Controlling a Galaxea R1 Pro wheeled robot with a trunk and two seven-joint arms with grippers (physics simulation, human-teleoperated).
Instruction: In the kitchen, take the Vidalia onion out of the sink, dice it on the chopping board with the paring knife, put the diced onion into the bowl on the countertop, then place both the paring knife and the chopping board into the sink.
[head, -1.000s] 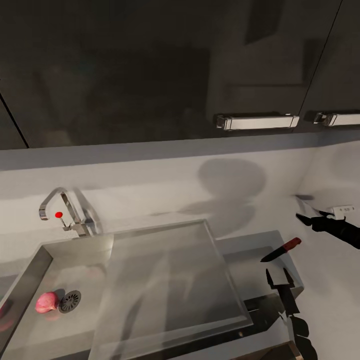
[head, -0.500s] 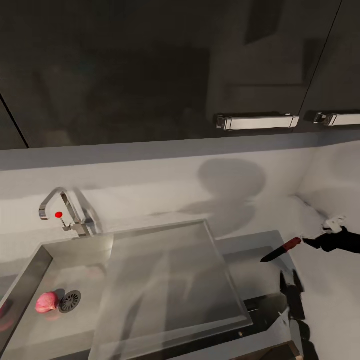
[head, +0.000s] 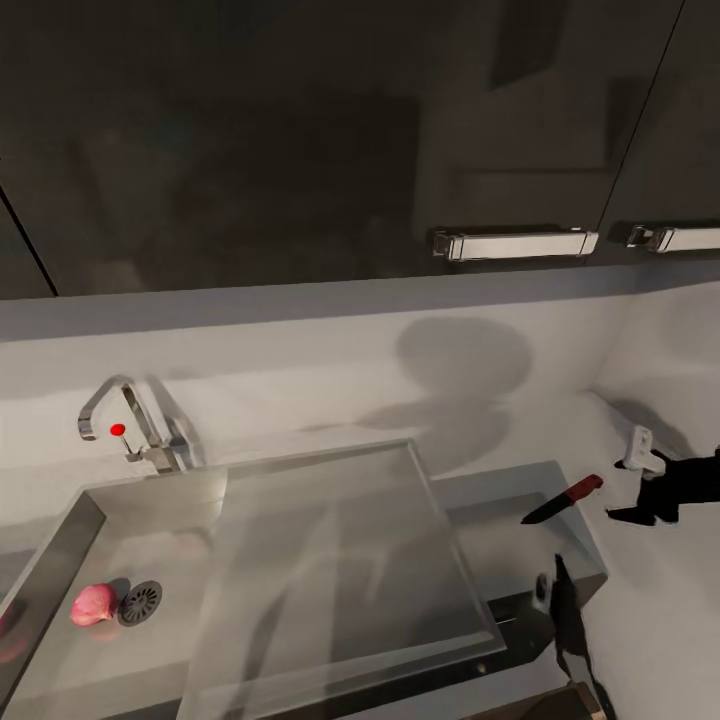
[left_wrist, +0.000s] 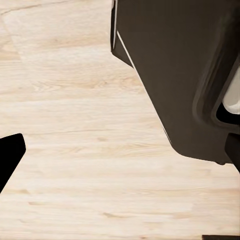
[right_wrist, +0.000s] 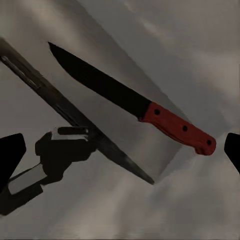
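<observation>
Cam setup: head high over the counter, both wrists looking down.

Head cam looked fwd and down from above at the sink (head: 130, 560), countertop (head: 520, 510) and black upper cabinets (head: 300, 140), mid range. Right wrist cam hung close over the paring knife (right_wrist: 135, 102), facing down; head view shared that knife (head: 562, 499) and the counter corner. Left wrist cam pointed down at the wood floor (left_wrist: 85, 150), beside a dark body panel (left_wrist: 170, 75).
</observation>
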